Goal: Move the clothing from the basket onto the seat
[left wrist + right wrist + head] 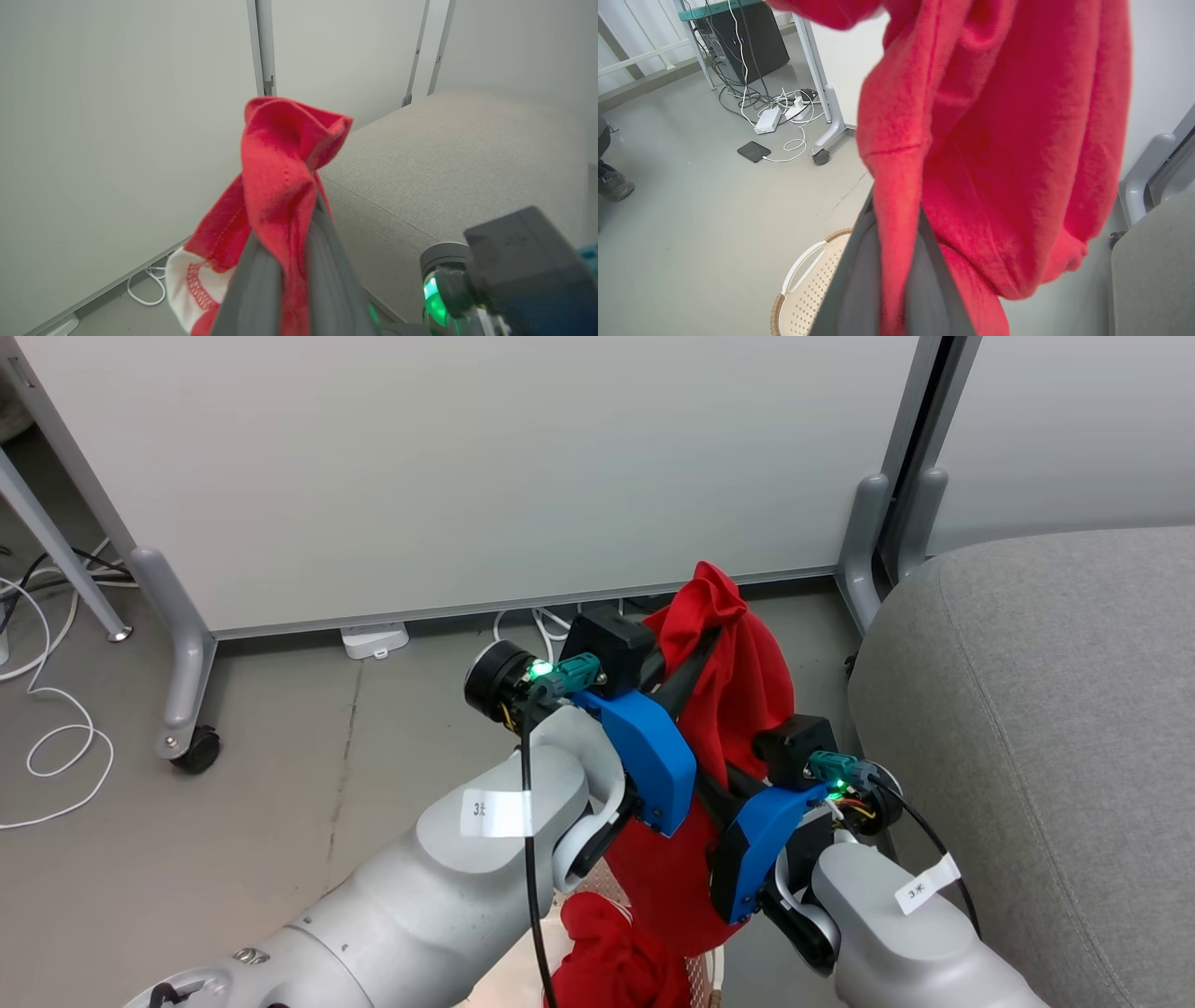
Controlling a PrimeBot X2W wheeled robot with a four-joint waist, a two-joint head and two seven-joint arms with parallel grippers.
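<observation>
- Large grey woven-fabric upholstered seat point(1046, 728): right side of head view.
- White partition panel point(467, 476) on castors: across top of head view.
- Soft bright red garment point(747, 681): centre of head view, held up in the air just left of seat; its white red-stitched cuff point(187, 284) hangs at lower left of left wrist view.
- Cream perforated plastic basket point(798, 298) with brown rim: bottom centre of right wrist view, on grey floor point(691, 210); more red fabric point(607, 961) bunched over it at the bottom edge of head view.
- Left gripper point(285, 224): fingers pinching garment near its top fold.
- Right gripper point(896, 210): fingers pinching garment lower down.
</observation>
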